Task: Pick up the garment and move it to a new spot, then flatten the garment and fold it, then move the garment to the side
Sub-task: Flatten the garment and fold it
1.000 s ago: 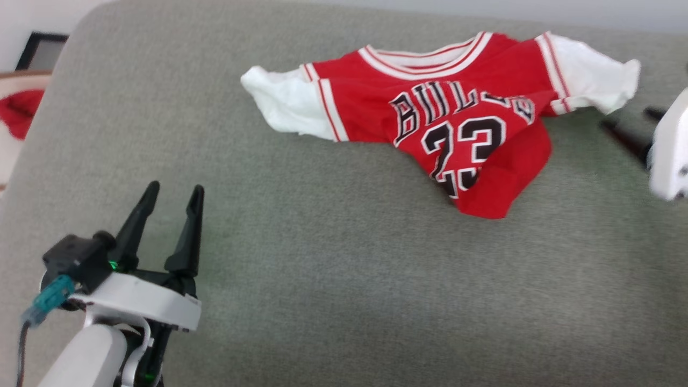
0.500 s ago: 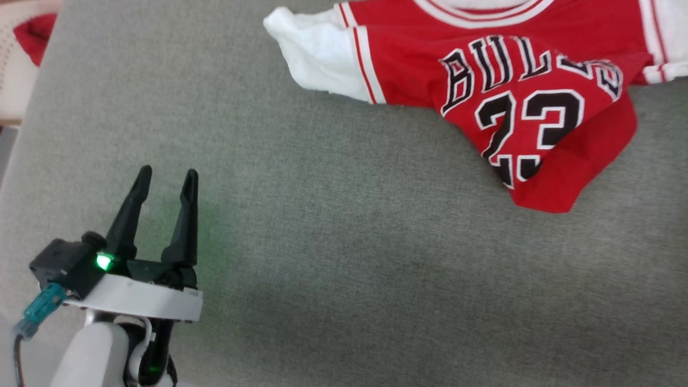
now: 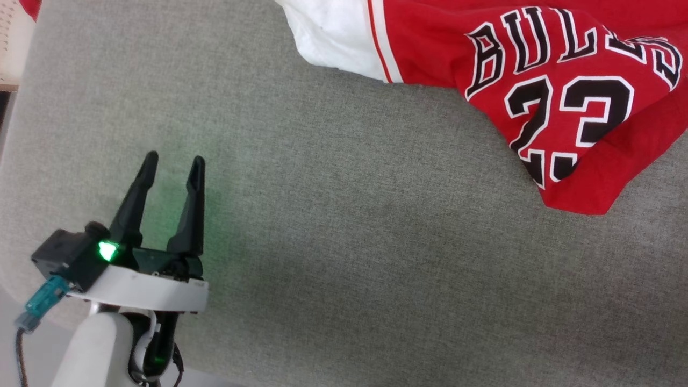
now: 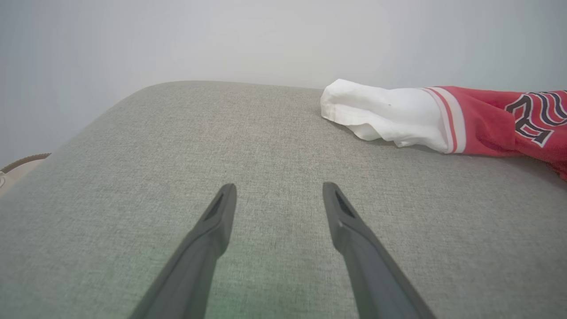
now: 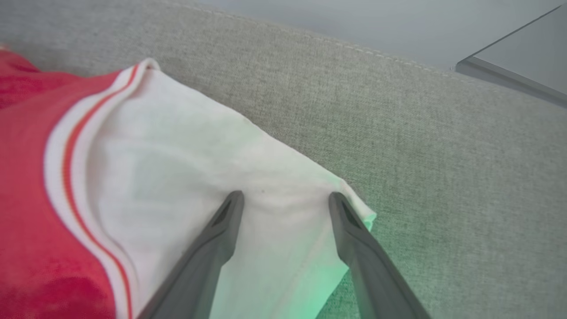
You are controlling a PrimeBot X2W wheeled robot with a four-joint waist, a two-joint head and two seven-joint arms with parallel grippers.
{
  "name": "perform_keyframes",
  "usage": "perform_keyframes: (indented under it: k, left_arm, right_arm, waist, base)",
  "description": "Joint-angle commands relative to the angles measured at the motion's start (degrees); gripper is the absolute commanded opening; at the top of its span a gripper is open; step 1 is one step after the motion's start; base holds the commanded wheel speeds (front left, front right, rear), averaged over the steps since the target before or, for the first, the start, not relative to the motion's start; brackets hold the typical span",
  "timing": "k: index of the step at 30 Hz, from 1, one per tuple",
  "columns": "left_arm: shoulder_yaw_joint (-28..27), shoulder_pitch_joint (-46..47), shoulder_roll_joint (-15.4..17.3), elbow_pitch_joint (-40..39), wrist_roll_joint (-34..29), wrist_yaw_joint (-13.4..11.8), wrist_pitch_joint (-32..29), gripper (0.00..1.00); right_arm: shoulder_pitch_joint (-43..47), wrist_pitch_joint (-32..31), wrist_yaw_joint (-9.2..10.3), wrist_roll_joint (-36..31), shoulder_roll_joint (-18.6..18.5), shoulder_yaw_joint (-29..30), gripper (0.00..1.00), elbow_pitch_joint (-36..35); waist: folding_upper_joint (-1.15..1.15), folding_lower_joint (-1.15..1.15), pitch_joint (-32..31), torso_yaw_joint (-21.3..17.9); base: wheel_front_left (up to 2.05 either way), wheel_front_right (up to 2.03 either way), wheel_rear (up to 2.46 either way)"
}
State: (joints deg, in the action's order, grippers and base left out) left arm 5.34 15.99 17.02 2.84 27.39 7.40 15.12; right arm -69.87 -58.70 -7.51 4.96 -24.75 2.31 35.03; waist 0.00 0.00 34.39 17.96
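The garment [image 3: 441, 59] runs off the head view's top and right edges.

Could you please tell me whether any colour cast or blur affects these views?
Head view: sharp; a lamp on the left gripper tints the cushion green. Left wrist view: evenly lit, sharp. Right wrist view: the garment is blurred near the lens, its white sleeve green-tinted.

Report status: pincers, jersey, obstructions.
Left pincer open, over bare cushion. Right pincer open, over white sleeve. Jersey rumpled, not gripped. No obstruction seen.
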Motion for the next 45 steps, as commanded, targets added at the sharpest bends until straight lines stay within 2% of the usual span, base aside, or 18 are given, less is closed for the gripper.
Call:
perform_keyframes:
  k: [1,6,7,8,9,10,15,18,22,26,29,35,41,45]
  left_arm:
    - [0.0,0.4,0.3,-0.3,0.4,0.1,0.0,1.00]
    - [-0.3,1.4,1.2,-1.5,1.2,0.1,0.0,1.00]
    - [-0.5,1.6,1.4,-1.8,1.6,0.1,0.0,1.00]
    - [-0.6,1.8,1.8,-2.2,2.2,0.1,0.0,1.00]
    - [-0.7,2.2,2.4,-2.7,2.7,0.1,0.0,1.00]
    - [-0.7,2.7,3.0,-3.0,3.1,0.1,0.0,1.00]
    - [1.4,8.6,9.2,-5.0,6.1,0.1,0.0,1.00]
    - [4.6,14.6,15.0,-4.5,9.1,0.1,0.0,1.00]
    - [12.9,25.3,21.7,-2.8,16.7,0.1,-3.7,1.00]
    - [23.6,36.9,25.1,1.3,26.9,0.1,-12.9,1.00]
    - [31.0,45.7,26.1,5.3,33.8,0.1,-21.3,1.00]
    - [42.2,57.5,24.7,13.9,44.9,0.1,-34.4,1.00]
    - [47.9,62.4,23.4,20.2,50.0,0.1,-41.7,1.00]
    - [50.5,64.1,22.2,23.8,53.4,0.0,-44.3,1.00]
  right_arm:
    - [0.7,-0.4,0.04,0.3,0.2,-0.7,1.00,1.0]
    - [1.1,1.0,0.04,0.9,-0.4,-2.2,1.00,1.1]
    - [1.2,1.3,0.04,1.1,-0.5,-2.3,0.85,1.2]
    - [1.1,1.4,0.03,1.1,-0.4,-2.5,0.48,1.4]
    - [1.0,1.7,0.04,1.2,-0.4,-2.6,0.29,1.4]
    - [0.9,1.8,0.04,1.3,-0.4,-2.7,0.00,1.5]
    - [0.5,2.3,0.04,1.3,-0.7,-3.1,0.00,1.9]
    - [-0.6,2.8,0.05,1.3,-0.1,-3.5,0.00,2.0]
    - [-1.6,3.7,0.04,1.8,0.9,-4.6,0.00,2.2]
    - [-2.7,3.6,0.04,2.8,1.9,-6.4,0.00,2.2]
    - [-3.6,3.2,0.01,3.5,2.3,-8.1,0.00,2.0]
    - [-5.3,2.6,-0.01,5.4,3.0,-11.2,0.00,1.2]
    - [-6.0,2.2,-0.01,6.8,3.0,-13.6,0.00,0.8]
    - [-6.6,2.2,-0.01,7.6,3.4,-15.0,0.00,0.7]
  waist:
    - [0.00,0.00,0.2,0.0]
    - [0.00,0.00,0.6,0.0]
    - [0.00,0.00,0.7,0.0]
    - [0.00,0.00,0.8,-0.1]
    - [0.00,0.00,0.9,-0.1]
    - [0.00,0.00,1.0,-0.2]
    - [0.00,0.00,1.7,-0.5]
    - [0.00,0.00,2.2,-1.1]
    - [0.00,0.00,2.7,-2.0]
    - [0.00,0.00,3.5,-3.0]
    - [0.00,0.00,4.3,-3.8]
    - [0.00,0.00,5.8,-5.1]
    - [0.00,0.00,6.8,-5.8]
    - [0.00,0.00,7.3,-6.3]
  base:
    - [0.00,0.00,0.00]
    - [0.00,0.00,0.00]
    - [0.00,0.00,0.00]
    - [0.00,0.00,0.00]
    - [0.00,0.00,0.00]
    - [0.00,0.00,0.00]
    - [0.00,0.00,0.00]
    - [0.00,0.00,0.00]
    - [0.00,0.00,0.00]
    - [0.00,0.00,0.00]
    - [0.00,0.00,0.00]
    - [0.00,0.00,0.00]
    - [0.00,0.00,0.00]
    - [0.00,0.00,0.00]
